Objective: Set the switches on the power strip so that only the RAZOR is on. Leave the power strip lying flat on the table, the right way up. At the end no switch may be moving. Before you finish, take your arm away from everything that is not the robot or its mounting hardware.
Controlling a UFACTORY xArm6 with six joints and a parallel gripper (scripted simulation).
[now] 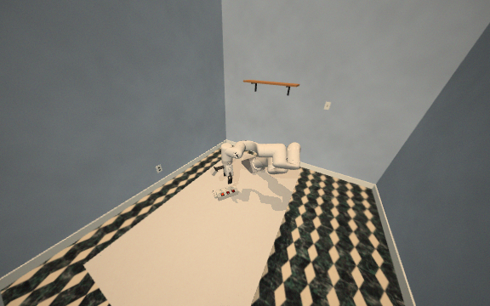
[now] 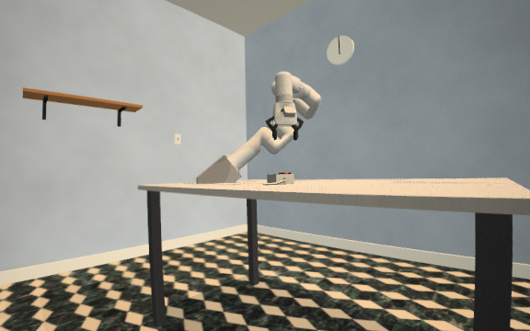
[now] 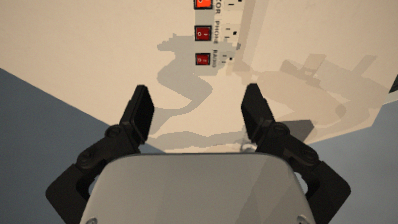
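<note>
A white power strip (image 1: 225,193) with red rocker switches lies flat on the beige table, near the arm's base; it also shows in the exterior view (image 2: 281,177). In the wrist view the strip (image 3: 215,35) runs off the top edge, with three red switches (image 3: 202,33) in sight and small labels beside them, partly cut off. My gripper (image 3: 197,95) is open and empty, high above the table and well clear of the strip; it also shows in the exterior view (image 2: 284,130) and from above (image 1: 229,178).
The arm's base (image 2: 219,171) stands on the table's far end. The table edge (image 3: 100,117) runs close behind the strip, with wall beyond. A wooden shelf (image 2: 81,100) and a wall clock (image 2: 339,50) are far off.
</note>
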